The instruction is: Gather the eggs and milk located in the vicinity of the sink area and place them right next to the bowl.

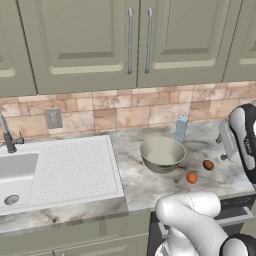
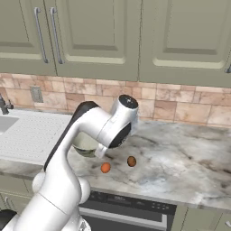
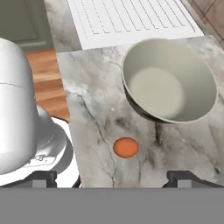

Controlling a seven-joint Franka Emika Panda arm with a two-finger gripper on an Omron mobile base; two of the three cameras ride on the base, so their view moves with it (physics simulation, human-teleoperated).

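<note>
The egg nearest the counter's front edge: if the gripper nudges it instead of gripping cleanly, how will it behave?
The egg is small, rounded and loose on smooth marble counter, so it would probably roll. With nothing between it and the counter's front edge, it might go over. The open gripper likely needs centring, since a curved shell can squirt out.

Grey-green bowl (image 1: 162,153), orange-brown eggs (image 1: 192,178), pale blue milk (image 1: 181,128), veined marble counter (image 1: 145,187)

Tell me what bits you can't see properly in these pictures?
- Wide grey-green bowl, right base view: mostly hidden behind the white arm.
- White sink basin, left base view: cut off by the left edge.
- Open pincer, hand view: fingertips barely show.
</note>
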